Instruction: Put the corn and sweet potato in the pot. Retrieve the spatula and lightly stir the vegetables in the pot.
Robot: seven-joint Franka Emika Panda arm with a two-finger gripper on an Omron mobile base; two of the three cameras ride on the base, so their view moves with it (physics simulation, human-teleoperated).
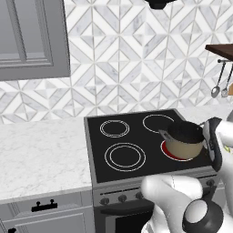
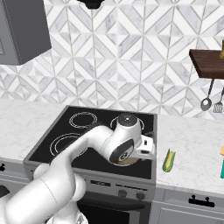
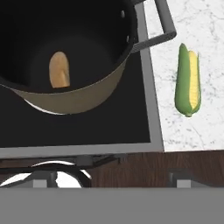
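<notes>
While the white arm [image 2: 87, 144] is reaching across the black stovetop [image 1: 136, 141], its gripper [image 3: 109, 179] is hanging above the stove's front edge with the jaws standing wide apart and holding nothing; in the hand view the finger tips [image 3: 43, 178] are showing only as small grey stubs at the bottom. The pot [image 1: 184, 141] is sitting on the front right burner, which is glowing red beneath it, and a grey loop handle [image 3: 161, 24] is projecting from its rim toward the stove's right edge. Inside the pot's dark interior, an orange-tan sweet potato [image 3: 59, 70] is lying on the bottom. The corn [image 3: 188, 78] is lying on the white marble tabletop [image 2: 192, 148] just beside the stove's right edge, apart from the pot, with yellow kernels showing along one side of its green husk; in the right base view it is resting near the tabletop's front. On the patterned wall to the right, grey metal ladles [image 2: 206, 103] are hanging below a dark wooden shelf [image 2: 208, 63]. A teal object [image 2: 222, 168] is showing at the right edge of the right base view; what it is cannot be told.
</notes>
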